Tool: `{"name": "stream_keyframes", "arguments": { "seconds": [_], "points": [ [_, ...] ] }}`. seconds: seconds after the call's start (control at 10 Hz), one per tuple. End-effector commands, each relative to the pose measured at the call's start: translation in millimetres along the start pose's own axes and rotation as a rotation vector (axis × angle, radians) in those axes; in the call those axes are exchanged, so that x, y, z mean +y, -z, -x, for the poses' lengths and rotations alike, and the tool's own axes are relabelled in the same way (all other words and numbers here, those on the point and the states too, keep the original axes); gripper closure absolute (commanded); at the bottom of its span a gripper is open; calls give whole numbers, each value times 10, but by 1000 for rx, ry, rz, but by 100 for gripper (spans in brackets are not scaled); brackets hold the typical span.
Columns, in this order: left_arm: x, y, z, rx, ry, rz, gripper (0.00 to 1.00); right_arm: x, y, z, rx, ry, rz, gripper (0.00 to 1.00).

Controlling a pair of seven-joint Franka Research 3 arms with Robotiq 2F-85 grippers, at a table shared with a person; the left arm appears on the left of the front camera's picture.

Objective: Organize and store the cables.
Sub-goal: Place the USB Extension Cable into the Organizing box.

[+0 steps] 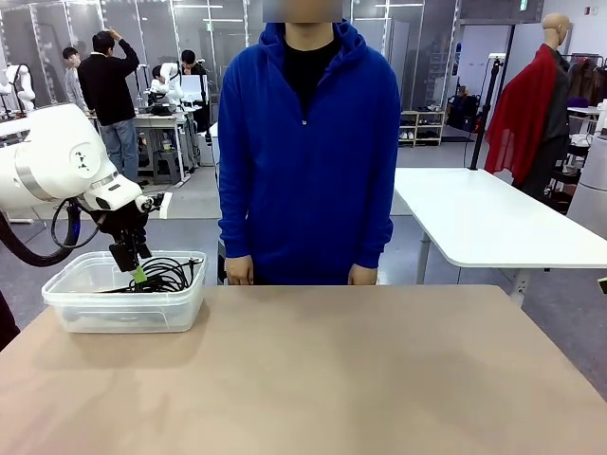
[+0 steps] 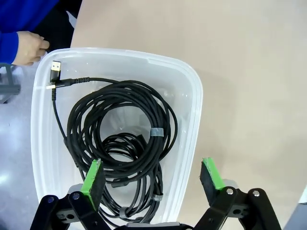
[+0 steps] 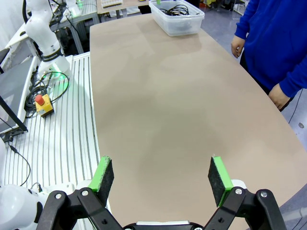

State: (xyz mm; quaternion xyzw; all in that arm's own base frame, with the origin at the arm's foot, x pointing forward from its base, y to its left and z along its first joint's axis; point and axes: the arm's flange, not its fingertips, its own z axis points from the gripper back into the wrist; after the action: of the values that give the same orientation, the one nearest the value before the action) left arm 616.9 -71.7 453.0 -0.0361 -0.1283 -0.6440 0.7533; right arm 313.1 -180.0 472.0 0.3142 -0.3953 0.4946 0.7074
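Front view: a clear plastic bin (image 1: 123, 303) sits at the left end of the tan surface (image 1: 313, 379); the left claw (image 1: 138, 275) hangs just above it, jaws apart, holding nothing.
Left wrist view: the cables (image 2: 120, 139) lie coiled inside the bin, likely stored already; one plug rests near the rim.
Right wrist view: the right claw (image 3: 160, 179), jaws apart and empty, hovers over bare surface.
Person: stands across, hands down.

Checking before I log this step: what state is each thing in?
Clear plastic bin: upright, lidless, at the table's left end.
Coiled black cables: lying inside the bin, loosely wound.
Left gripper: open, above the bin, holding nothing.
Right gripper: open, empty, over bare tabletop.
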Motion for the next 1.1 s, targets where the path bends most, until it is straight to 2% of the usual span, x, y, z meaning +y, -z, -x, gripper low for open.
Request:
{"name": "stream_keyframes", "arguments": {
  "seconds": [0.0, 1.0],
  "points": [
    [27, -9, -13, 12, -2, -7, 0, 5, -2, -26, -14, -12, 4, 0],
    [27, -9, -13, 12, -2, -7, 0, 5, -2, -26, -14, -12, 4, 0]
  ]
}}
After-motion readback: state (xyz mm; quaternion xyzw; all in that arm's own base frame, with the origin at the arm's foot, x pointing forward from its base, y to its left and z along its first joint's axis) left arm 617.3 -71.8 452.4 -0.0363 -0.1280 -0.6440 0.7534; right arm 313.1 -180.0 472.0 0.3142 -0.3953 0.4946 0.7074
